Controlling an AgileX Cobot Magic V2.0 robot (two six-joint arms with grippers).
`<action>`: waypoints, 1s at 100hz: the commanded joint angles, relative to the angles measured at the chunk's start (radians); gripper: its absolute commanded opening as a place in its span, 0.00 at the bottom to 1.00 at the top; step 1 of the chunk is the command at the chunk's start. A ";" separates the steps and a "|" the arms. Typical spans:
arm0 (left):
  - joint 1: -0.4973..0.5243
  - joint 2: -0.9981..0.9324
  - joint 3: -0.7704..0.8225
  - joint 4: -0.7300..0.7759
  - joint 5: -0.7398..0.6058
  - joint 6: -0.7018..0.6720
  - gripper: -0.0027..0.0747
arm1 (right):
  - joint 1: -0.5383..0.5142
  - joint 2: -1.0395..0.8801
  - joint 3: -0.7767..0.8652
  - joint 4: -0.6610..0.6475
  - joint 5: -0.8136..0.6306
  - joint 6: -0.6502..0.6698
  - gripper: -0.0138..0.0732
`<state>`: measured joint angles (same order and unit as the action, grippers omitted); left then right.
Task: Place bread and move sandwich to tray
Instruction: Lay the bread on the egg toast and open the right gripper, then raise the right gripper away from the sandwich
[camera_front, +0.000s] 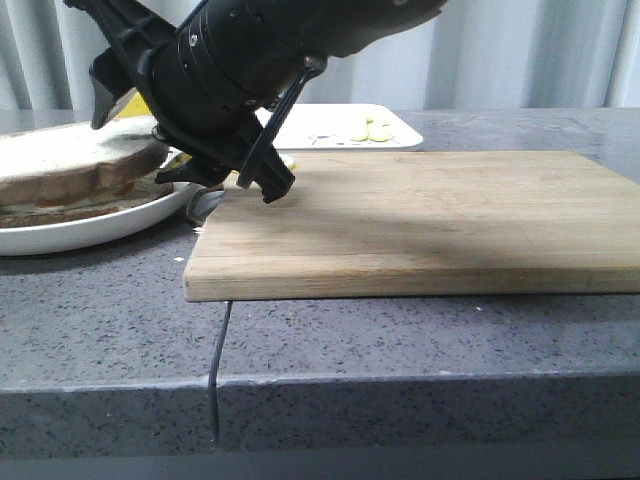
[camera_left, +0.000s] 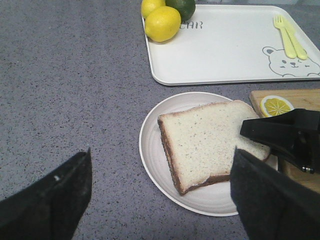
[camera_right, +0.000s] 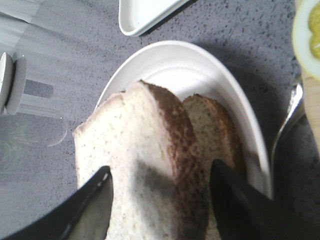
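The sandwich (camera_front: 80, 165) lies on the round white plate (camera_front: 60, 235) at the left; its pale top slice of bread (camera_left: 205, 142) covers the filling, so no egg shows. In the right wrist view the top slice (camera_right: 130, 150) sits askew over the lower slice (camera_right: 212, 120). My right gripper (camera_front: 185, 160) is open at the sandwich's right edge, its jaws (camera_right: 161, 167) straddling the top slice's crust. My left gripper (camera_left: 162, 165) is open and empty, high above the plate (camera_left: 155, 150). The white tray (camera_left: 225, 45) lies beyond the plate.
A wooden cutting board (camera_front: 420, 220) lies right of the plate, with a lemon slice (camera_left: 277, 105) on its corner. Two lemons (camera_left: 162, 22), an avocado and pale green cutlery (camera_left: 290, 37) lie on the tray. A metal utensil (camera_right: 290, 110) rests between plate and board.
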<state>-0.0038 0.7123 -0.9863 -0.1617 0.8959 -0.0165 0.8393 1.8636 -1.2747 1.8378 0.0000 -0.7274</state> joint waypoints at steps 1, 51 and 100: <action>-0.005 0.006 -0.033 -0.010 -0.066 -0.002 0.72 | 0.002 -0.063 -0.023 0.042 0.017 -0.021 0.68; -0.005 0.006 -0.033 -0.010 -0.066 -0.002 0.72 | -0.089 -0.208 -0.023 -0.019 -0.047 -0.133 0.68; -0.005 0.006 -0.033 -0.010 -0.066 -0.002 0.72 | -0.253 -0.542 0.104 -0.254 -0.120 -0.426 0.68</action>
<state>-0.0038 0.7123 -0.9863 -0.1617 0.8959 -0.0165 0.6235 1.4321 -1.1870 1.6907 -0.1085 -1.1264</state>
